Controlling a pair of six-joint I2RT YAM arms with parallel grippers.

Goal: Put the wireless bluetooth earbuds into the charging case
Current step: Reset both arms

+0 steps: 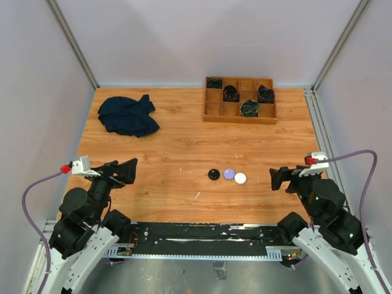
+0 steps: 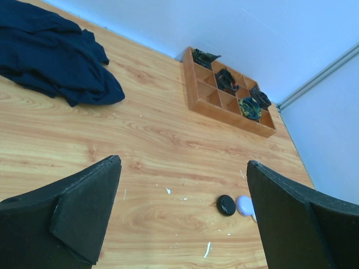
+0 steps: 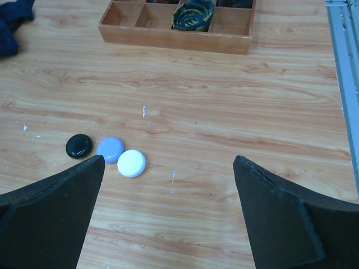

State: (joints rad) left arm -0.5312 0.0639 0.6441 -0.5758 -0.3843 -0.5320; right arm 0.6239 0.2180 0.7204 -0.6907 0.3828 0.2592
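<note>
Left gripper (image 1: 130, 169) and right gripper (image 1: 277, 179) gape wide, both empty.
Black case (image 1: 213, 174), purple case (image 1: 229, 174), white case (image 1: 240, 178): a left-to-right row well this side of the wooden tray (image 1: 239, 120), white end nearest the right gripper; no loose earbuds visible.

Open tabletop (image 1: 171, 147) lies between the left gripper (image 1: 130, 171), the right gripper (image 1: 275, 179) and the round cases (image 1: 229, 174) (three, packed close in a row). The cloth (image 1: 127, 115) and the tray (image 1: 240, 118) sit well back.
</note>
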